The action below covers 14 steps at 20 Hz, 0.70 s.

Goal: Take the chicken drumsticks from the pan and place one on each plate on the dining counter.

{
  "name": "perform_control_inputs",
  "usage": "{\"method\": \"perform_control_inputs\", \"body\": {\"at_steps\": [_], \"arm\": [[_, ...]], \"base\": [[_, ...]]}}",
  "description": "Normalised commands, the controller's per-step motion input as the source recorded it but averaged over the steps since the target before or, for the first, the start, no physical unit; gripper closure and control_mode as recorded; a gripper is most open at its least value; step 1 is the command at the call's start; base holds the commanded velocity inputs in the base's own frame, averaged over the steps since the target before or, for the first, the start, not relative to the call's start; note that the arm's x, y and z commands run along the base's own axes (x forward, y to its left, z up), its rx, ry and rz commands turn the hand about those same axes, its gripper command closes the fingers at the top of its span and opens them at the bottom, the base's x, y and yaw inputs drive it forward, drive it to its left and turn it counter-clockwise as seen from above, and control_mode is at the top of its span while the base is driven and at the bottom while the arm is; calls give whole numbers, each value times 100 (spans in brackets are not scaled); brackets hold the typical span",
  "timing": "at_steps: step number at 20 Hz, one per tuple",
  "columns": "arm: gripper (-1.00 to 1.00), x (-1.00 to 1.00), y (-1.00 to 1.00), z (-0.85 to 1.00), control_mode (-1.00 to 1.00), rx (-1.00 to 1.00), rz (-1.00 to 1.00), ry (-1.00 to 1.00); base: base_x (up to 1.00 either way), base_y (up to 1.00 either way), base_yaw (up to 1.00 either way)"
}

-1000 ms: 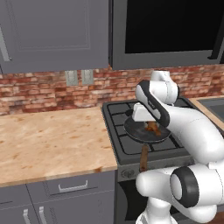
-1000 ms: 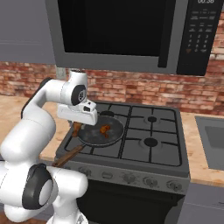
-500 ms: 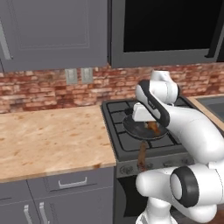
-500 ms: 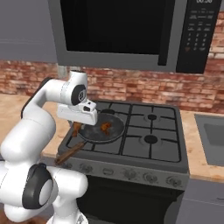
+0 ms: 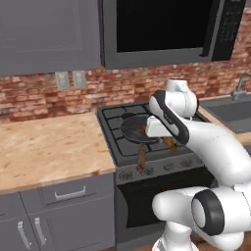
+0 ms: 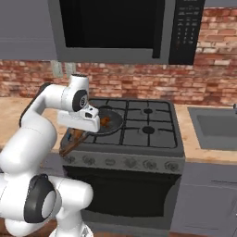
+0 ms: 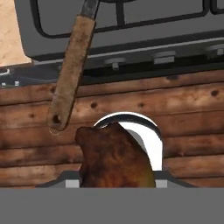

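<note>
Hand view shows us the stove [image 7: 131,39] and the pan's wooden handle [image 7: 70,74] beyond the drumstick [image 7: 114,162] pinched in our hand [image 7: 117,181], off the pan; we judge it light, firm, greasy, best gripped across its fat end.

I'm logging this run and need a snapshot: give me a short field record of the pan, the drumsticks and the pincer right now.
pan: on the stove's front left burner, wooden handle pointing out over the stove front
drumstick in pincer: reddish-brown, held up close between the fingers
drumstick in pan: a brown piece is visible there
pincer: shut on a drumstick, beside the pan handle
</note>
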Motion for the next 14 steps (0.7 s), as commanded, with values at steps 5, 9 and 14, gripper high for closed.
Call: {"method": "perform_control_inputs", "body": {"at_steps": [5,9,14], "arm": [[100,0,0,0,100,0,0,0],[100,0,0,0,100,0,0,0],[100,0,0,0,100,0,0,0]], "base": [[-1,-2,-82],[4,-3,-96],[4,-2,-100]]}}
